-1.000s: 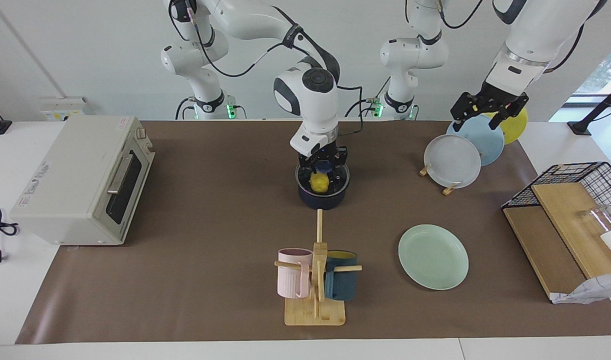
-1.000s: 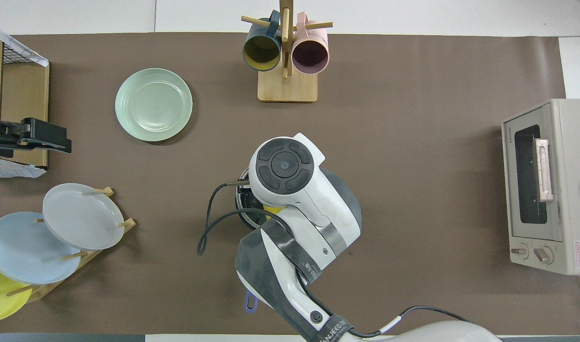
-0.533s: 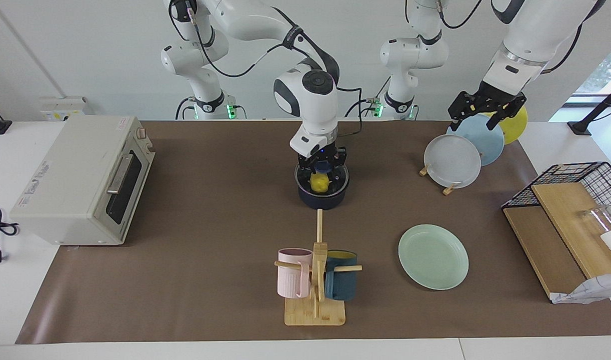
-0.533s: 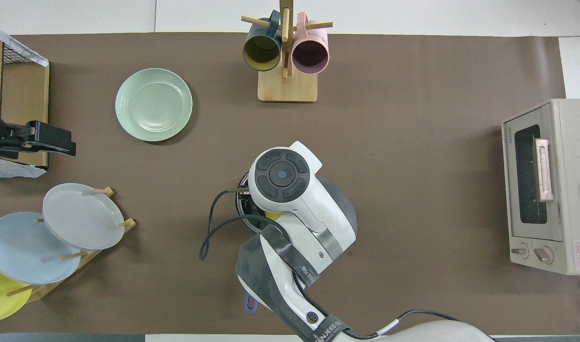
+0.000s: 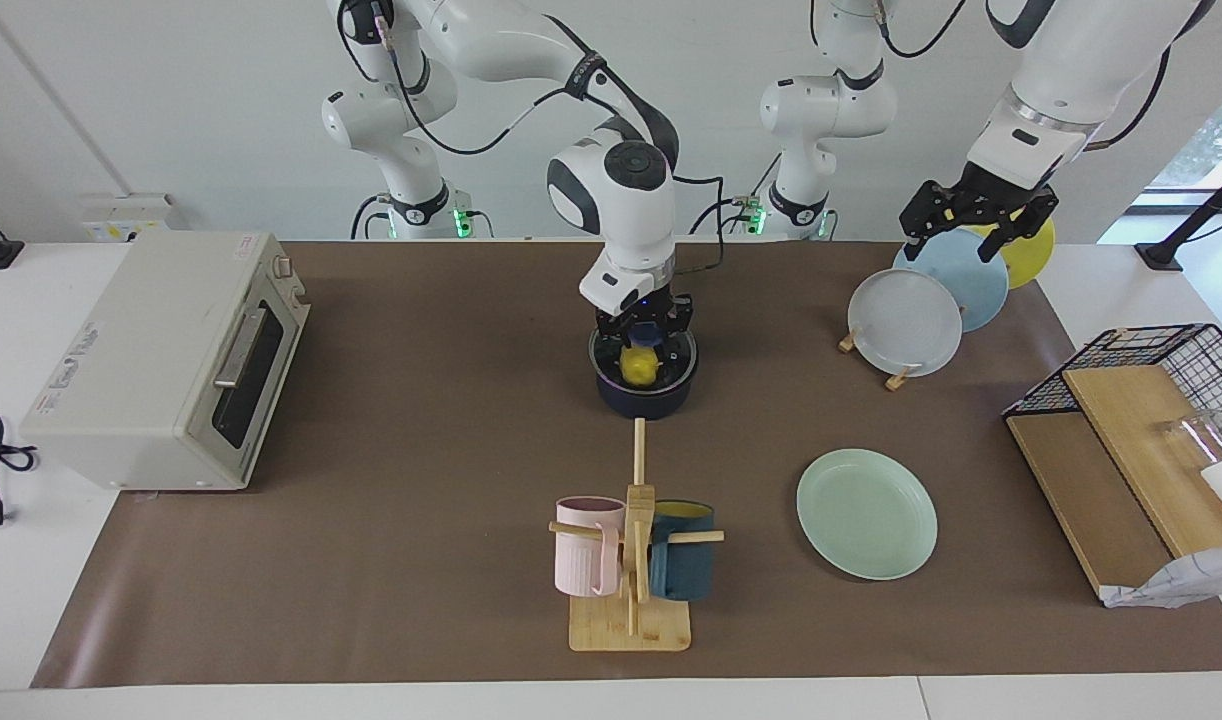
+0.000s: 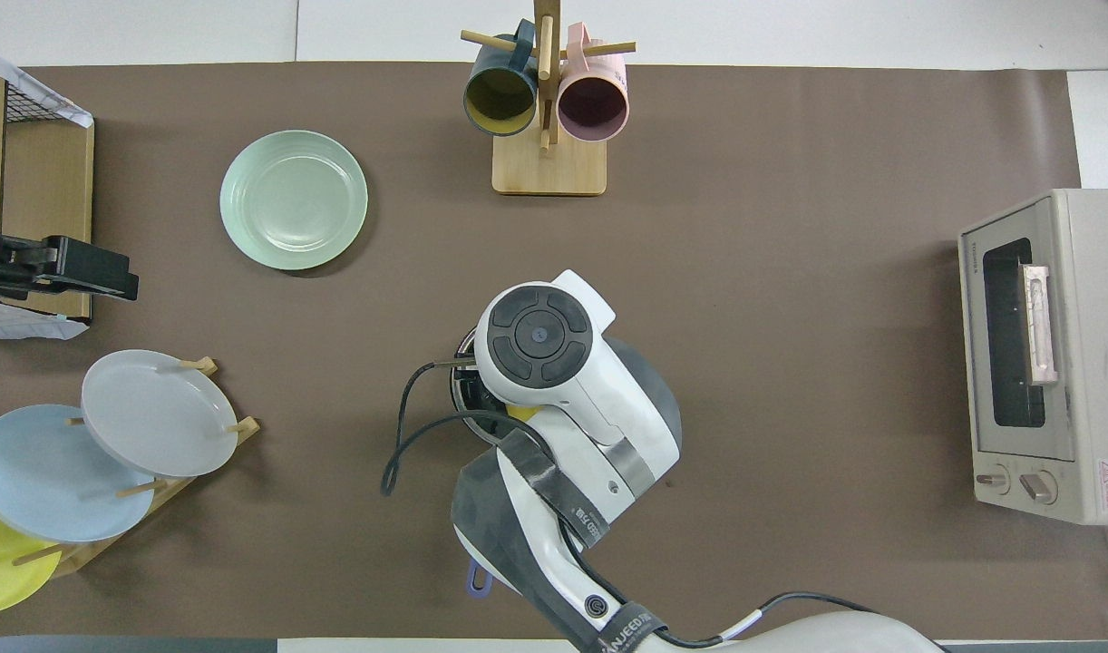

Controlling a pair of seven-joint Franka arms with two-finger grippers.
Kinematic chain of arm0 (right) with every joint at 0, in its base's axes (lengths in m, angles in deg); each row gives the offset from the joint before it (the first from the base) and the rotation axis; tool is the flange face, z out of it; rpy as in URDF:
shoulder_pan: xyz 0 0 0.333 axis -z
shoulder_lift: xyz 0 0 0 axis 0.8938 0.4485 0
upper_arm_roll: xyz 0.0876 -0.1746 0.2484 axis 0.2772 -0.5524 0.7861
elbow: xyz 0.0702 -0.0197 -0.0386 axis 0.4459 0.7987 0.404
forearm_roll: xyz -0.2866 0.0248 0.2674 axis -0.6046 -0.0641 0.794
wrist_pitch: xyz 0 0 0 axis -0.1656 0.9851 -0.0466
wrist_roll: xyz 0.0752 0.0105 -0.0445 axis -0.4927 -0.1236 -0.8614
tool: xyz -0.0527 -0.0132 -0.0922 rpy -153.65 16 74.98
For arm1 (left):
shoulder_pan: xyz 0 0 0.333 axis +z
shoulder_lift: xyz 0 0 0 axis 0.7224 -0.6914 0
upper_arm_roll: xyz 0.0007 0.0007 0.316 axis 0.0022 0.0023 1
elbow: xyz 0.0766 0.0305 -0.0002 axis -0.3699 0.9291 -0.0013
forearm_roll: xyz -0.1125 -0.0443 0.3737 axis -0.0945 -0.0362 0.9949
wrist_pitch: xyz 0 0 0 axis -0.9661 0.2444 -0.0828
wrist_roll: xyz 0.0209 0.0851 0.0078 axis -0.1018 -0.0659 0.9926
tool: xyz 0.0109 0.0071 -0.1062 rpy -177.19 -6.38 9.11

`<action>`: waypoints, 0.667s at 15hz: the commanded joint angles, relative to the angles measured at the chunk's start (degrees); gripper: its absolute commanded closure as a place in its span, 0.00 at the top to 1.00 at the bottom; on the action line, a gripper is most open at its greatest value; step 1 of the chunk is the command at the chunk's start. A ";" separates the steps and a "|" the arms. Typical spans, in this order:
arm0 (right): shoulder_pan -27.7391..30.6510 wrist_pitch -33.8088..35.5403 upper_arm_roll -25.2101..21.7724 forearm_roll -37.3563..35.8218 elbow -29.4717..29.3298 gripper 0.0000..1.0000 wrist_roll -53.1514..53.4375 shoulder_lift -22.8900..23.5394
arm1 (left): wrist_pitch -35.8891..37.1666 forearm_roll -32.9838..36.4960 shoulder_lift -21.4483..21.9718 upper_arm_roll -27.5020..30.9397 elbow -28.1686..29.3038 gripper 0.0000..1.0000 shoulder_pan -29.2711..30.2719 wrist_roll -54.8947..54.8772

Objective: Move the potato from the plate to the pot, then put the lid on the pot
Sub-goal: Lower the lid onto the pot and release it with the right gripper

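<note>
The navy pot (image 5: 646,402) stands mid-table. The yellow potato (image 5: 639,368) lies inside it and shows through the clear glass lid (image 5: 674,360), which rests on the pot's rim. My right gripper (image 5: 645,338) stands straight down over the pot, shut on the lid's blue knob. In the overhead view my right arm covers most of the pot (image 6: 460,392); only a sliver of the potato (image 6: 518,413) and the handle's end (image 6: 478,580) show. The mint-green plate (image 5: 866,513) (image 6: 294,199) lies bare, farther from the robots, toward the left arm's end. My left gripper (image 5: 961,232) (image 6: 110,277) hangs open over the plate rack.
A plate rack (image 5: 906,320) holds grey, light blue and yellow plates at the left arm's end. A wire basket with wooden boards (image 5: 1131,420) stands beside it. A mug stand (image 5: 631,560) with pink and teal mugs is farther out. A toaster oven (image 5: 161,360) sits at the right arm's end.
My right gripper with the lid has stayed over the pot. My left gripper has stayed above the plate rack.
</note>
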 commanded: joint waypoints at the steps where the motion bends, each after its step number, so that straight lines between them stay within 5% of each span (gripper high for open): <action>1: -0.33 -1.66 -0.04 0.36 0.93 0.59 1.60 -0.59 | 0.38 0.40 0.15 -0.32 -0.32 1.00 0.50 -0.96; 10: -0.33 -2.81 -0.04 0.45 1.64 0.59 1.60 -0.50 | 0.64 1.89 0.41 -0.41 0.21 1.00 0.06 -0.96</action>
